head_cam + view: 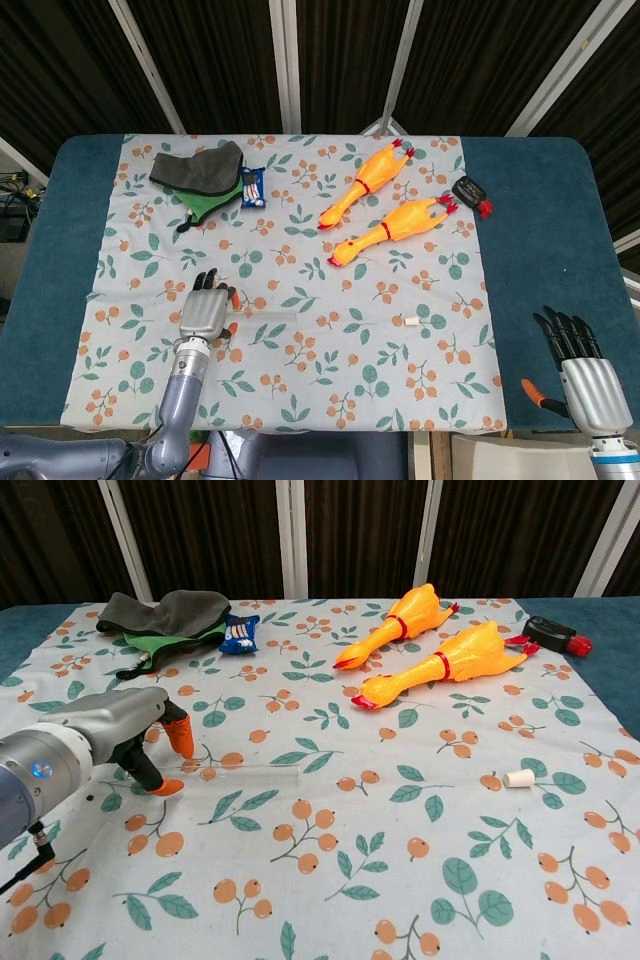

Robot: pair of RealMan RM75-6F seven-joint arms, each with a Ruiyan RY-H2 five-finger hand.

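I hovered my left robot hand [130, 742], fingers spread and empty, at the clear tube's [235, 774] left end to straddle it.

On my desk [540, 240] lies one flowered cloth [300, 350], and on it I count two yellow rubber chickens [365, 180] [392, 230], one clear tube [235, 773], one small white cap [410, 321], one blue snack packet [252, 186] and one heap of grey and green fabric [200, 172]. One black and red gadget [470, 192] sits across the cloth's right edge. I have two hands here, my left hand [205, 311] and my right hand [585, 375].
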